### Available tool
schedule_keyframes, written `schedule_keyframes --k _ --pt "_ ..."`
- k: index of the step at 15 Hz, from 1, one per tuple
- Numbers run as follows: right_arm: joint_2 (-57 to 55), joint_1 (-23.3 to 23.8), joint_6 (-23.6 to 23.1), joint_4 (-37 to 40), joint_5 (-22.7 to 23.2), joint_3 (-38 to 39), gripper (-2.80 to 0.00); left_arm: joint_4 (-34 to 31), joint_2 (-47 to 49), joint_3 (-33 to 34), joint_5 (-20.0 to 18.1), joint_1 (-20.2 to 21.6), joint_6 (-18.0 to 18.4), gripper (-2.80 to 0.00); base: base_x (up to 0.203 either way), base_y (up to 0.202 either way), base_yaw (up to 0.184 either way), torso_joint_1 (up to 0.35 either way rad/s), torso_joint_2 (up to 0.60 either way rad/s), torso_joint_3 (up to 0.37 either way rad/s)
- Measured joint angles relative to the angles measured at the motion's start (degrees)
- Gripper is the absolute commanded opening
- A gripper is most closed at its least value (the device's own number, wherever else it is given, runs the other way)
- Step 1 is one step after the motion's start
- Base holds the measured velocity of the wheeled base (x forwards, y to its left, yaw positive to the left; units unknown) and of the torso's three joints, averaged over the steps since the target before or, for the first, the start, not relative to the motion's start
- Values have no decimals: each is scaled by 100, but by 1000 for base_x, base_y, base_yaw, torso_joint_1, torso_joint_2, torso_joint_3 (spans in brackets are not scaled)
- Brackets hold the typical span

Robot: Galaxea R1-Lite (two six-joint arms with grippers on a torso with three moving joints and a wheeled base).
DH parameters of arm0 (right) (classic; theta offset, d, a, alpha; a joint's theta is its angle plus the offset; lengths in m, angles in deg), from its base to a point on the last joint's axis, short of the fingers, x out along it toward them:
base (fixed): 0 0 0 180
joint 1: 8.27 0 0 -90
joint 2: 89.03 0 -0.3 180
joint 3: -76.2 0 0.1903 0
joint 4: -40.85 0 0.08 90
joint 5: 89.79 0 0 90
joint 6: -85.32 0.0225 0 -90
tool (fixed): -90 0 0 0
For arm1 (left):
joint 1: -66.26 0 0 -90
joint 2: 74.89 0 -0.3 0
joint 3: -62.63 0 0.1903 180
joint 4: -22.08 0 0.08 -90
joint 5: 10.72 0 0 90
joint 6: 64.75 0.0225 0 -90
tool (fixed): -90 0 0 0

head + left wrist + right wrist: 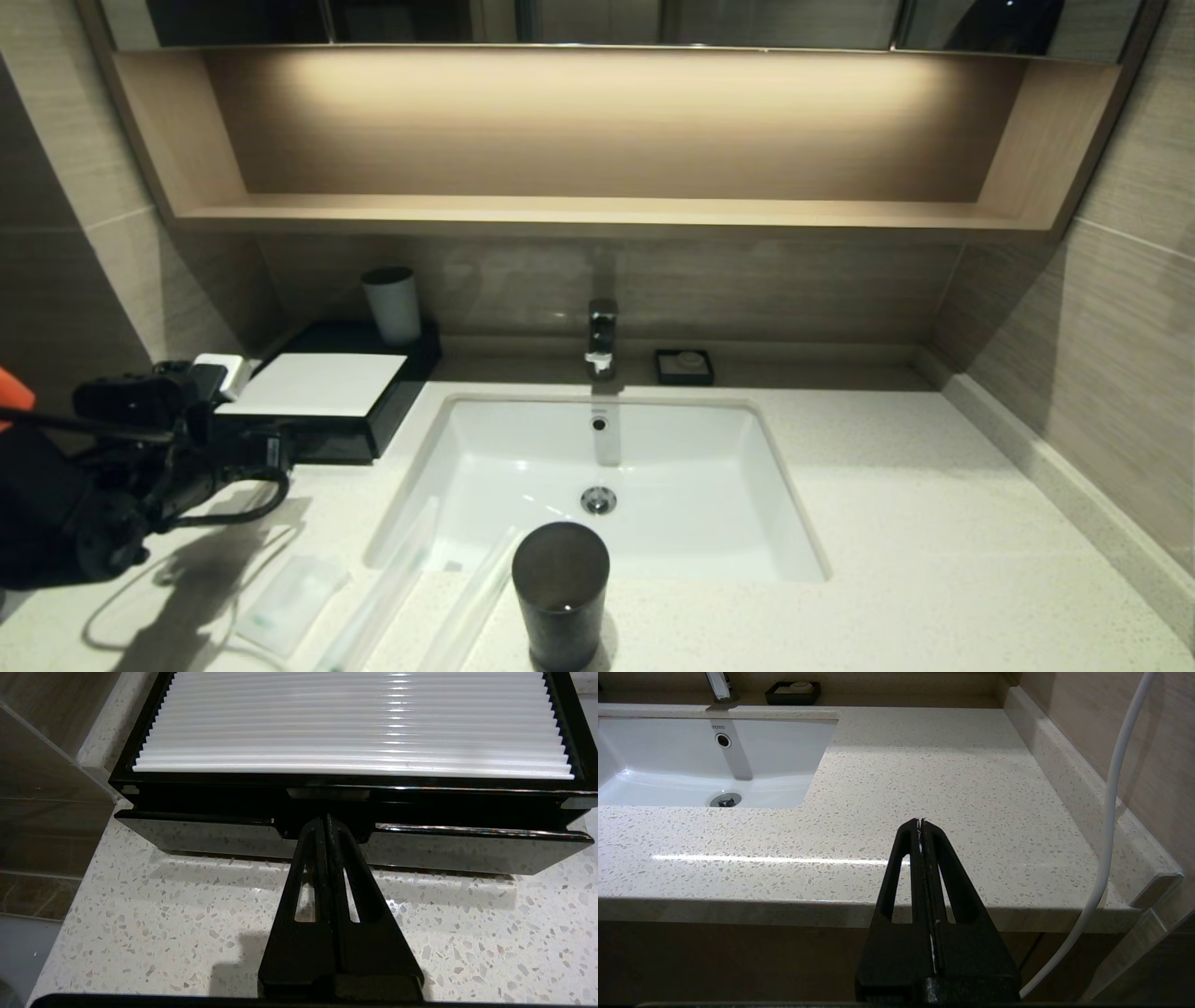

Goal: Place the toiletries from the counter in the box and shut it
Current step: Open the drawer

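Now, step: opening the box (355,728) drawer (467,851) at the counter's (154,914) left rear.
Left gripper (326,820): pressed together, tips in the notch pull.
Toiletries (289,602): untouched (front edge).
Next: pull the drawer outward.
Right gripper (920,823): pressed together, parked.

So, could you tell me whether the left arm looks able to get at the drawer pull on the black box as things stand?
Probably yes. The left gripper is shut, its tips at the notch in the drawer front of the box, and only bare counter lies beneath it.
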Motion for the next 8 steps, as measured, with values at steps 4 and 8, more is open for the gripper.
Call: schedule_keyframes --k 4,8 --pt "0 0 2 -1 1 0 -280 81 -27 157 0 5 -26 -280 0 0 0 0 0 0" --pt "0 0 2 -2 3 0 -280 363 22 246 -2 6 -43 -280 0 0 0 0 0 0"
